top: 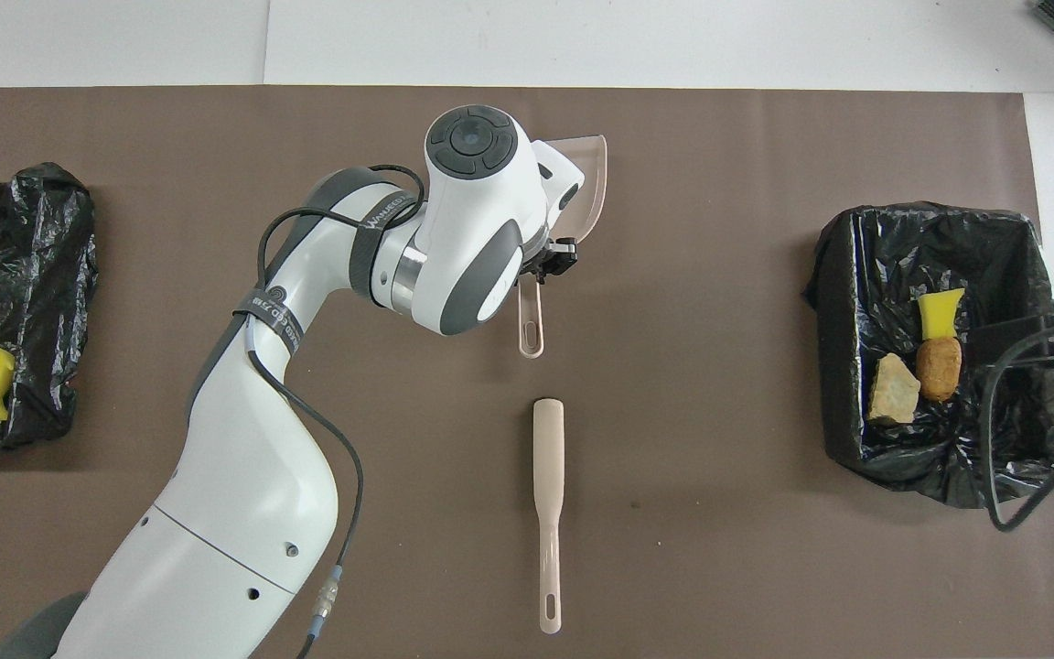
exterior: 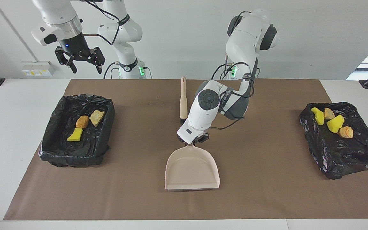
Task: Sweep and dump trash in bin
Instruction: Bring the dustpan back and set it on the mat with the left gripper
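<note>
A: Start big. What's on the brown mat [exterior: 267,179], taking the dustpan [exterior: 192,169] as the marker?

B: Two bins lined with black bags. One bin [exterior: 77,132] sits toward the right arm's end of the table from the dustpan, the second bin [exterior: 340,143] toward the left arm's end. All the trash shows inside them: three bits [exterior: 85,125] in the first, four bits [exterior: 331,122] in the second. I see none loose on the mat.

A: And the arms?

B: The left arm reaches out over the middle of the mat, and the left gripper [exterior: 193,142] has its fingers pinched narrow on the dustpan's handle. The pan itself is empty, its open mouth pointing away from the robots and its handle toward them. The right gripper [exterior: 80,60] hangs high above the robots' edge of the first bin, fingers spread wide, holding nothing; that arm waits.

A: The brush [top: 547,513]?

B: Flat on the mat, just nearer the robots than the dustpan's handle, and almost in line with it: head toward the pan, thin handle end toward the robots. No gripper touches it.

A: So what does the next move depend on?

B: I judge the sweeping done, so the pan only needs setting down. Its long axis runs straight out from the robots, the handle end is at the fingers, and the left arm is the nearer one.
</note>
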Tool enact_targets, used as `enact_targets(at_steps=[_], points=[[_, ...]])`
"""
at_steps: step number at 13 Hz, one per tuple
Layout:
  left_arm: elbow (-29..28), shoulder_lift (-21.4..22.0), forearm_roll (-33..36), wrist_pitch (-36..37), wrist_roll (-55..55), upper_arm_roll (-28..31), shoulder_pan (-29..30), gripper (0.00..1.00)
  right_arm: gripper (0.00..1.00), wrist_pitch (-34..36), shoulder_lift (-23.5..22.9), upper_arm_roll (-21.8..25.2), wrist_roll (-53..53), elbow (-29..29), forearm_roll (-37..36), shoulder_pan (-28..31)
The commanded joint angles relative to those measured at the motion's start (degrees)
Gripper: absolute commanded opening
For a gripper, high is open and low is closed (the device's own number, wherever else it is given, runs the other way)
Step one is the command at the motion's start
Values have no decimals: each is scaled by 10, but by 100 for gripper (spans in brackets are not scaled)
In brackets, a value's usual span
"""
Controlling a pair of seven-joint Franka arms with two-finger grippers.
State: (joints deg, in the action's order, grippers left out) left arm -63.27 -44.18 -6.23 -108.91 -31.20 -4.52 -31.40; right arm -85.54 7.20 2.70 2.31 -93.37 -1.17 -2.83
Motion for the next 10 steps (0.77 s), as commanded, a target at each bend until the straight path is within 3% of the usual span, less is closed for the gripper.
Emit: enact_targets(at_steps=[1, 5, 8, 9, 10], points=[[-18, 8, -9, -9, -1, 7, -7, 0, 100, 7, 6, -1, -16, -1, 10, 9], [-25, 14, -8, 1, 2, 3, -10, 0, 100, 7, 6, -1, -16, -1, 10, 9], [-26, 22, -9, 4, 1, 3, -12, 26, 100, 7, 6, -1, -16, -1, 10, 9], [-27, 34, -11, 8, 1, 3, -12, 49, 100, 7, 6, -1, -16, -1, 10, 9], [-43, 52, -11, 12, 2, 3, -11, 59, 100, 7, 6, -1, -16, -1, 10, 9]])
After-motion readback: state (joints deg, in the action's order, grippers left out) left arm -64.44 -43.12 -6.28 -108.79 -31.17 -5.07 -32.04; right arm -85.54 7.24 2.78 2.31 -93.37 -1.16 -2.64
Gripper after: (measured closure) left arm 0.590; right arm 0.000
